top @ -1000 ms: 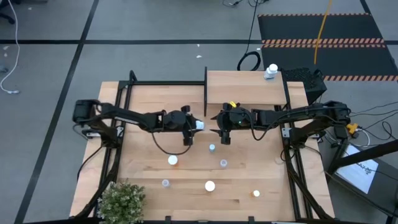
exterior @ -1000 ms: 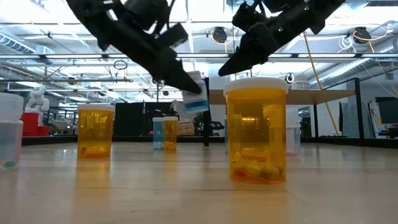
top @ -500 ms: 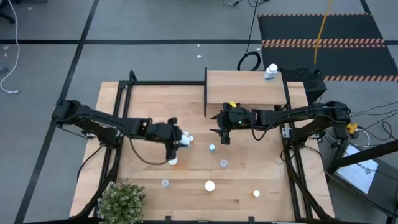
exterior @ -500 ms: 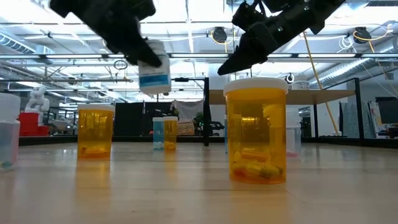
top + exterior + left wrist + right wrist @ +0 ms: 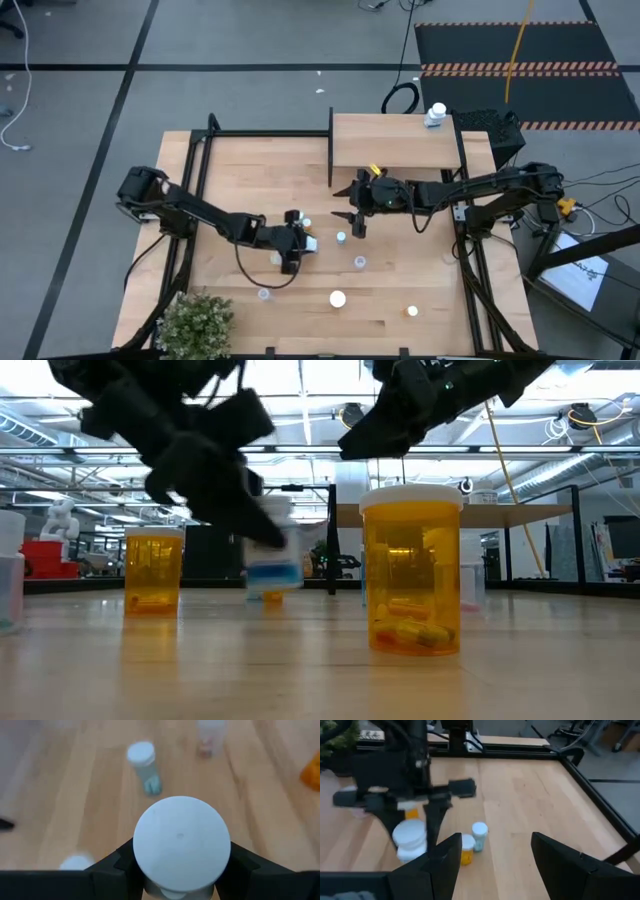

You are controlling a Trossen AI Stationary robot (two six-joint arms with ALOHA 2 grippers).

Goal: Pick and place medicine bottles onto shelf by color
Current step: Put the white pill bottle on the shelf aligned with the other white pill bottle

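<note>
The left pincer grips a white bottle with a blue label by its sides below the white cap, carrying it low over the middle of the tabletop, well apart from the shelf. The step in hand looks like transport; next it calls for lowering the bottle among the others on the tabletop. The right pincer hangs open and empty near the shelf's front edge. One white-capped bottle already stands on the shelf's far corner. The orange bottle nearest the low camera holds yellow capsules; other bottles stand scattered on the tabletop
</note>
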